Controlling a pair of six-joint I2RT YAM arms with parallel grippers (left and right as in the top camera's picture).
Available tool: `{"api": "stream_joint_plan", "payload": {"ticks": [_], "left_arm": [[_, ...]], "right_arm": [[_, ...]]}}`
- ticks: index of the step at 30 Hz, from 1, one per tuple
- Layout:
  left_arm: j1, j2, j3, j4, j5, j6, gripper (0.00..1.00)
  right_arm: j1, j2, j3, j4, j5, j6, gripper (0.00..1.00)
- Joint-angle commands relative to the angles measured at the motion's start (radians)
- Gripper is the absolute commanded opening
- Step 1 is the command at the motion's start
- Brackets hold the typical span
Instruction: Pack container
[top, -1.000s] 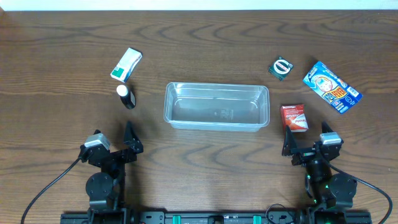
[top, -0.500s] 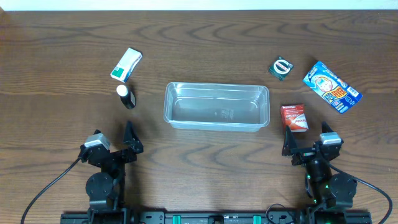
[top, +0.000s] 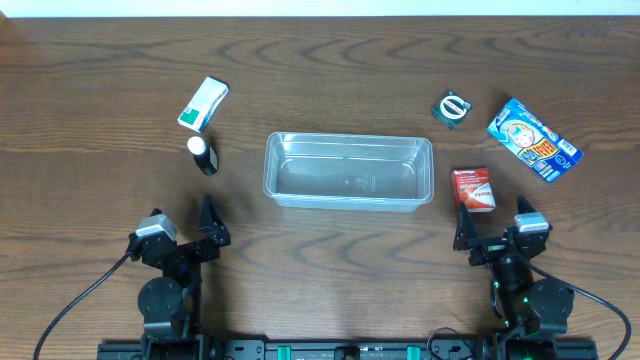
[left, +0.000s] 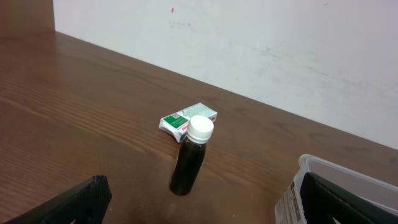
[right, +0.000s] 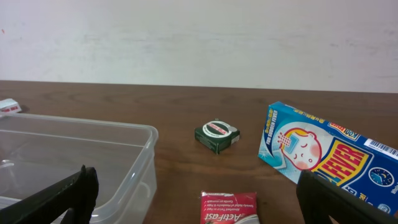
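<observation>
The container (top: 347, 137) lies in the middle of the counter (top: 330, 255), its long sides running 9 to 3 o'clock. It is a clear plastic rectangular tub with rounded corners and an out-turned rim. Nothing is in it, and the wood grain shows through its floor. A faint printed mark sits near the centre of the floor. The right wrist view shows its nearest corner (right: 74, 162) as a cloudy, glossy wall. In the left wrist view only one end (left: 348, 180) is visible.

At 3 o'clock of the tub, a red box (top: 473, 189) lies just beside the short end, with a narrow strip of wood between them. Toward 2 o'clock sit a small dark green tin (top: 452, 108) and, farther out, a blue box (top: 533, 139). Both are well apart from the rim. At 9 o'clock a dark bottle with a white cap (top: 203, 155) stands upright, clear of the tub. A green and white box (top: 203, 103) lies beyond it toward 10 o'clock.

Bare wood runs along the tub's whole 12 o'clock side up to the far edge of the counter, where a white wall rises. A similar bare band lies along its 6 o'clock side.

The left gripper (top: 212, 224) sits at 7 o'clock of the tub, released, its fingers spread wide. The right gripper (top: 466, 235) sits at 5 o'clock, also released. It is just on the near side of the red box, and they do not touch.
</observation>
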Motion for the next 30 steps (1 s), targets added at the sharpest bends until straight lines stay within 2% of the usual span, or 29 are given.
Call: {"api": "stream_joint_plan", "payload": {"ticks": [1, 14, 21, 26, 30], "left_arm": [[0.005, 0.002, -0.020, -0.039, -0.005, 0.020, 0.98], [0.005, 0.002, -0.020, -0.039, -0.005, 0.020, 0.98], [0.005, 0.002, -0.020, -0.039, -0.005, 0.020, 0.98], [0.005, 0.002, -0.020, -0.039, -0.005, 0.020, 0.98], [0.005, 0.002, -0.020, -0.039, -0.005, 0.020, 0.98]], "right_arm": [[0.012, -0.008, -0.003, -0.003, 0.009, -0.002, 0.99], [0.012, -0.008, -0.003, -0.002, 0.010, -0.002, 0.99], [0.012, -0.008, 0.000, 0.035, -0.123, 0.002, 0.99], [0.011, 0.005, 0.066, 0.025, -0.126, -0.007, 0.99], [-0.006, 0.108, 0.182, -0.050, -0.126, -0.014, 0.99]]}}
